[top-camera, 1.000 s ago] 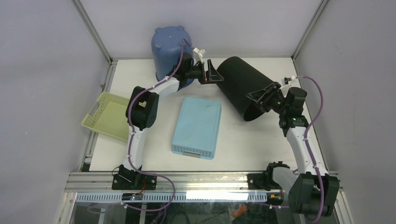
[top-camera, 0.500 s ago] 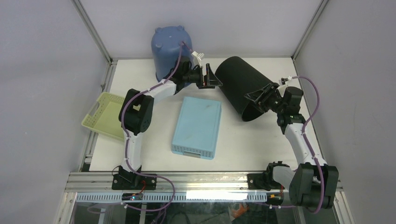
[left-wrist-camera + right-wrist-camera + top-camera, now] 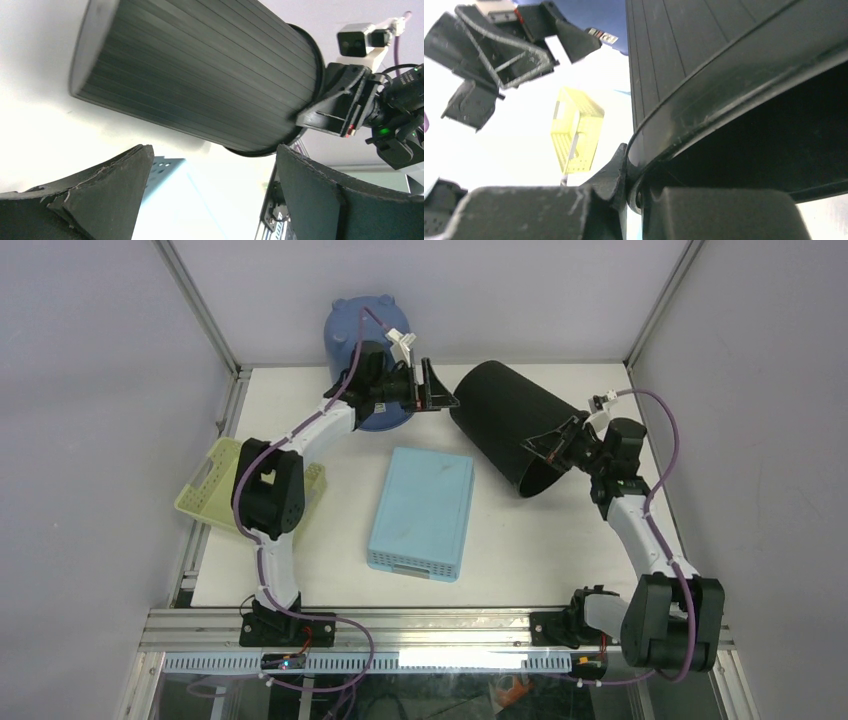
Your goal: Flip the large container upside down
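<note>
The large black ribbed container (image 3: pixel 505 420) lies tilted on its side at the back right of the table. Its closed base points toward the back left and its open mouth toward the front right. My right gripper (image 3: pixel 560 445) is shut on the rim of its mouth, one finger inside and one outside, as the right wrist view (image 3: pixel 634 190) shows against the rim (image 3: pixel 724 75). My left gripper (image 3: pixel 435 390) is open and empty, just left of the container's base and apart from it. In the left wrist view (image 3: pixel 212 155) the container (image 3: pixel 200 65) fills the frame ahead.
A blue bucket (image 3: pixel 350 330) stands upside down at the back left, behind the left arm. A light blue basket (image 3: pixel 422 512) lies upside down mid-table. A yellow basket (image 3: pixel 215 490) sits tilted at the left table edge. Enclosure walls surround the table.
My left gripper has moved back and to the left, staying open. My right gripper has closed on the rim of the container.
</note>
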Controlling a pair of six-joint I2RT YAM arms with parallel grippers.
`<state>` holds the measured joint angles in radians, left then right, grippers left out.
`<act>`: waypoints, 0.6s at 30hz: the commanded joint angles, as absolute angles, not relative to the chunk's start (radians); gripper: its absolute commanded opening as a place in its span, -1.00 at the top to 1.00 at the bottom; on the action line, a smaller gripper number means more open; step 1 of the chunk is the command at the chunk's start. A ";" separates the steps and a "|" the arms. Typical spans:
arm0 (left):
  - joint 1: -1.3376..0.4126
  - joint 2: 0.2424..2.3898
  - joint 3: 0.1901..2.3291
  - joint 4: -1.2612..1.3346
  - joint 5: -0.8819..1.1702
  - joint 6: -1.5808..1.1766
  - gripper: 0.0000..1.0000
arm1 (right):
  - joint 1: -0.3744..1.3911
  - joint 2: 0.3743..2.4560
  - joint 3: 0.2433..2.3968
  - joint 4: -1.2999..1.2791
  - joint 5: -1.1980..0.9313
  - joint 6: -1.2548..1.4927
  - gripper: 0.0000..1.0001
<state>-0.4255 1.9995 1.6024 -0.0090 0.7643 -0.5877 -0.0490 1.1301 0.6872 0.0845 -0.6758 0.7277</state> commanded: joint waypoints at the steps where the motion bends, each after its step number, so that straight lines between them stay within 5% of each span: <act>1: -0.371 1.903 1.672 -0.109 0.748 -0.492 -0.98 | -0.065 1.202 0.750 0.065 -0.976 0.585 1.00; 9: -0.355 1.909 1.673 -0.175 0.690 -0.432 -0.98 | -0.101 1.323 0.873 -0.168 -1.038 0.345 0.96; 14: -0.355 1.950 1.706 -0.164 0.653 -0.409 -0.98 | -0.113 1.344 0.929 -0.285 -0.949 0.298 0.07; 18: -0.356 2.025 1.783 -0.156 0.684 -0.426 -0.98 | -0.111 1.261 0.965 -0.338 -0.818 0.350 -0.30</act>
<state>-0.3523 1.9823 1.6791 -0.2020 0.6792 -0.4500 -0.1074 1.3403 0.8970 -0.2478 -0.9329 0.3500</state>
